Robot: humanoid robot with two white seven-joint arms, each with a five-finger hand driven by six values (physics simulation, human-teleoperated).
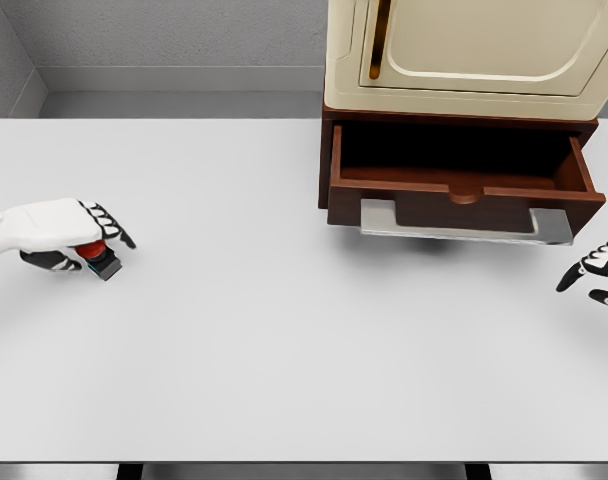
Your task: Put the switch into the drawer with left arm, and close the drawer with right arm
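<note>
The switch (97, 255), a small dark block with a red button on top, sits on the white table at the far left. My left hand (84, 240) covers it from above, fingers curled around it, thumb below. The brown drawer (464, 190) of the cream cabinet (474, 50) stands pulled open at the upper right, its inside dark and bare, with a grey handle (464, 226) along its front. My right hand (596, 272) rests at the right edge, below and right of the handle, fingers loosely spread and holding nothing.
The white table (284, 330) stretches wide between the switch and the drawer. A grey wall runs behind the table. The cabinet's cream door with a gold handle (380, 40) is above the drawer.
</note>
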